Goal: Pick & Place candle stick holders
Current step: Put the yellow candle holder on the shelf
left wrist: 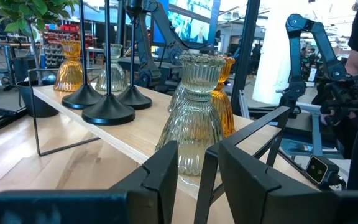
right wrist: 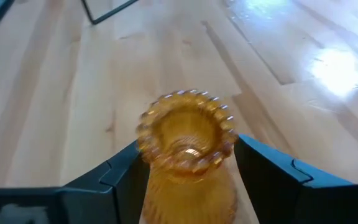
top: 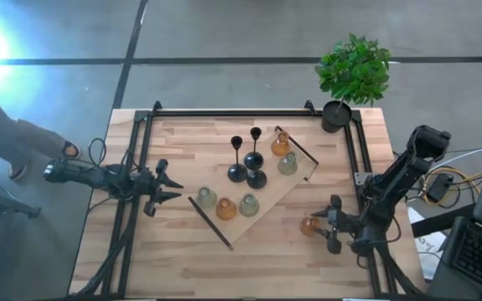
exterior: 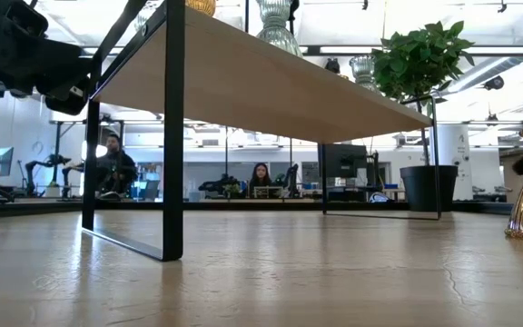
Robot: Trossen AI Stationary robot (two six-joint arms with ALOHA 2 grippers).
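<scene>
Right gripper [top: 323,224] is at the near right of the table [top: 182,259], fingers spread either side of an amber glass holder [top: 310,225] standing on the bare wood; whether they pinch it yet I cannot tell. This looks like the pick. Next: close, lift straight, carry it to the raised shelf [top: 268,209] with the other holders. Left gripper [top: 171,186] waits open at the shelf's left end, facing a pale green holder [top: 207,198].

Nothing legible anywhere: no label, brand, number or sign to read on the worktop [top: 182,251], the glass holders [left wrist: 194,118] or the room's far screens [left wrist: 194,18], too blurred to make out.
</scene>
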